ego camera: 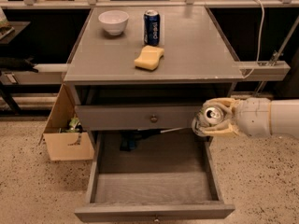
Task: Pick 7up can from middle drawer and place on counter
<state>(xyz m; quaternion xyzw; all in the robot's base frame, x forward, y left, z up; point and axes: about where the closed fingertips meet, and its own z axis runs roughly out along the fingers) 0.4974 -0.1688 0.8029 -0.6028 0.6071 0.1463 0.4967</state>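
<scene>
Lifting the 7up can (213,115), gripped tight by the closed gripper (209,124) above the side of the open middle drawer (154,186) and below the counter (191,50), should mean rising clear of the counter's edge before moving in over bare surface beside the sponge (149,58)

"pepsi" lettering down the dark-blue can (152,27)

counter (196,50): white bowl (113,21), blue can (152,27), yellow sponge (149,58) | fingers (219,130): clasping 7up can (212,115) below front-right corner

Dim overhead light; shadow under counter (196,55); 7up can (213,114) glinting in tool (209,122) beside middle drawer (154,186).
</scene>
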